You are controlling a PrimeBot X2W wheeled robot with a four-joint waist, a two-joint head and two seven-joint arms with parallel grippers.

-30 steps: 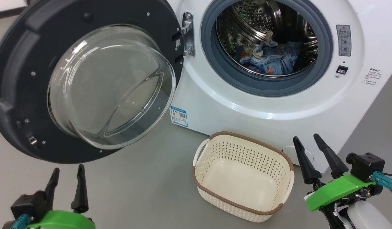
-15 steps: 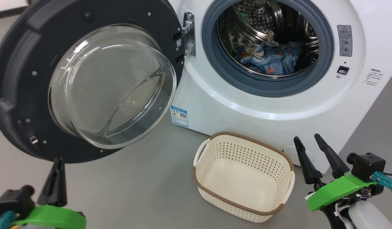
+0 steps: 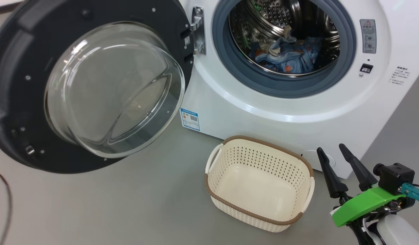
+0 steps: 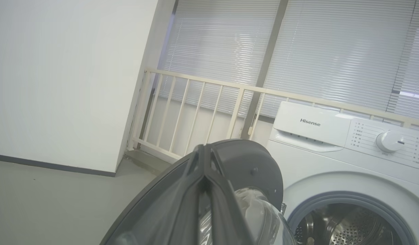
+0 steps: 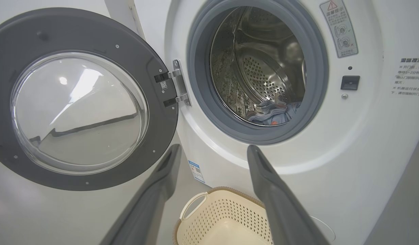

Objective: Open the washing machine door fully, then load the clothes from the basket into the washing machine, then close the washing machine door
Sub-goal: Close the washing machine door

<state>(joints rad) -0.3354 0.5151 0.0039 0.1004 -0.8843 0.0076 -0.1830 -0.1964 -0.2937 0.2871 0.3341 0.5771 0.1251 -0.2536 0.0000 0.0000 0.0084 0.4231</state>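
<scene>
The washing machine (image 3: 264,112) stands with its round black washing machine door (image 3: 94,85) swung wide open to the left. The blue bear-print clothes (image 3: 286,56) lie inside the steel drum. The cream basket (image 3: 264,160) sits on the floor in front of the machine, with nothing in it. My right gripper (image 3: 330,148) hovers open and empty just right of the basket, and in its wrist view (image 5: 213,148) points at the drum opening. My left gripper (image 4: 204,149) is shut on nothing, up at the door's (image 4: 250,163) outer edge.
Grey floor (image 3: 128,204) stretches in front of the machine and under the open door. In the left wrist view, a cream railing (image 4: 196,102) and window blinds (image 4: 332,51) stand behind the machine, beside a white wall (image 4: 60,85).
My left gripper shut its fingers and moved off the lower left of the head view. The head camera shifted slightly. The right gripper stayed where it was, open.
</scene>
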